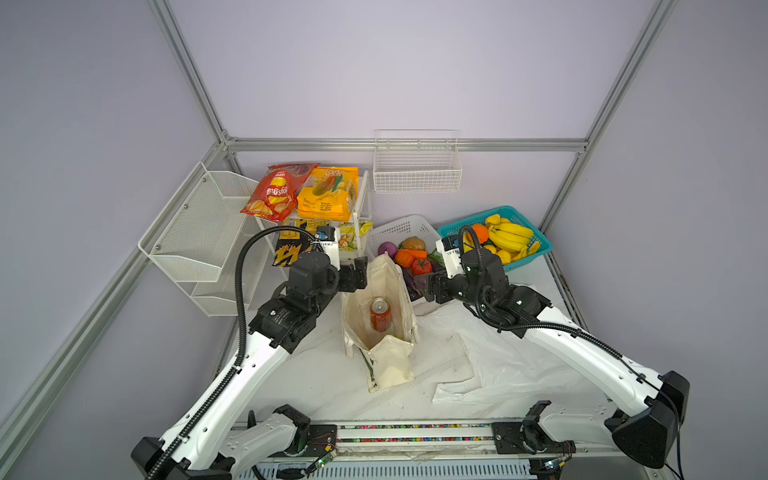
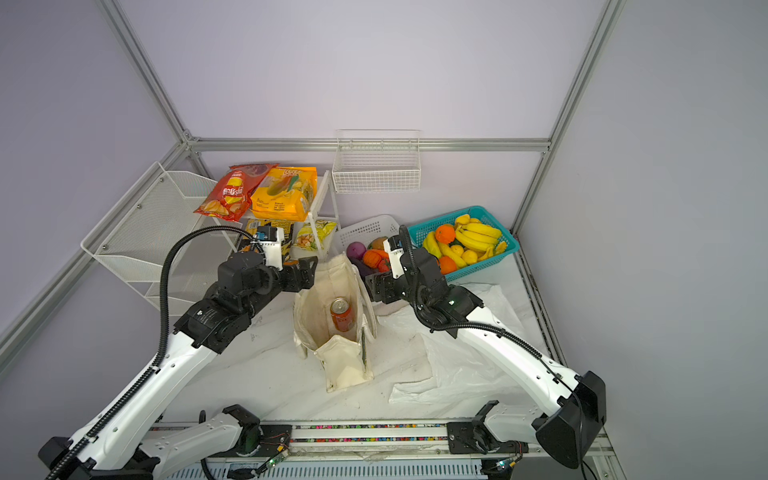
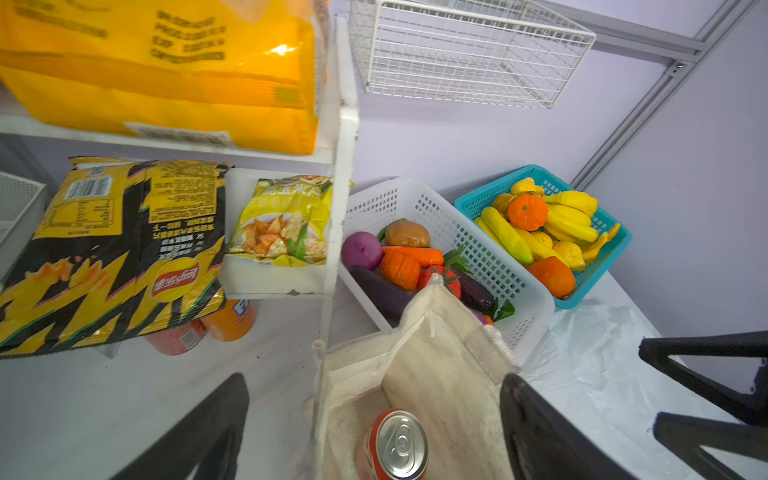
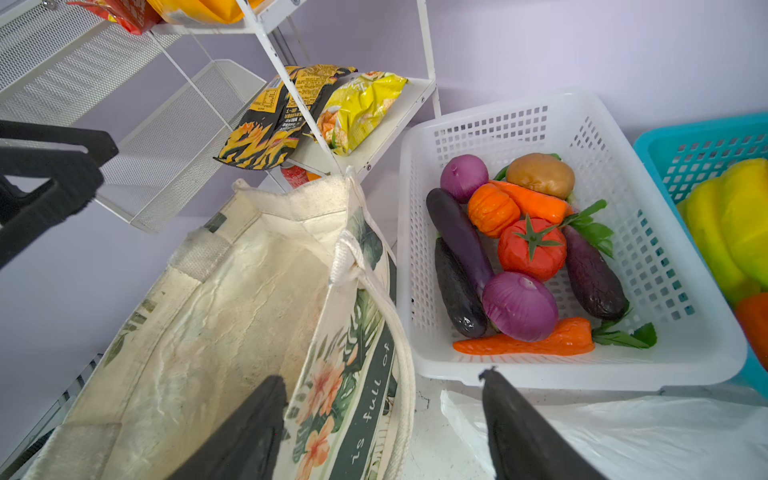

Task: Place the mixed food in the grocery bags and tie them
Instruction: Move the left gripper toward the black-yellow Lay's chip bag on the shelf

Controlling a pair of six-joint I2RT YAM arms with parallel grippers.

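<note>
Canvas tote [image 1: 390, 365] [image 2: 340, 365] is seen upright at table centre in both top views, mouth open. Drink can [image 1: 380, 313] [image 2: 343, 313] is noted standing inside it on the bottom, lid up. Nothing else is seen in the tote.

Left gripper [image 1: 360, 272] is placed at the tote's far-left rim, jaws spread wide and nothing clamped. In the left wrist view the tote's left wall is seen running between the 2 fingers. Contact with the cloth cannot be told.

Right gripper [image 1: 430, 286] is placed at the far-right rim, jaws parted. In the right wrist view 1 finger [image 4: 249, 436] is seen over the tote's inside and the other outside. The printed wall and rope handle [image 4: 349, 253] lie between them, ungripped.

Black snack packet [image 1: 286, 253] [image 3: 104, 257] is found on the middle shelf of the white rack [image 3: 347, 137], far left of the tote, its near end overhanging.

2 oranges are noted in the teal basket [image 2: 486, 266] at far right: far orange [image 2: 445, 233] beside the bananas, near orange [image 2: 446, 264] at the near-left edge.

White lattice basket [image 4: 490, 124], filled with vegetables, is set between tote and teal basket.

Plastic carrier bag [image 1: 498, 365] is spread crumpled on the table [image 1: 316, 382], right of the tote, partly under the right arm.
</note>
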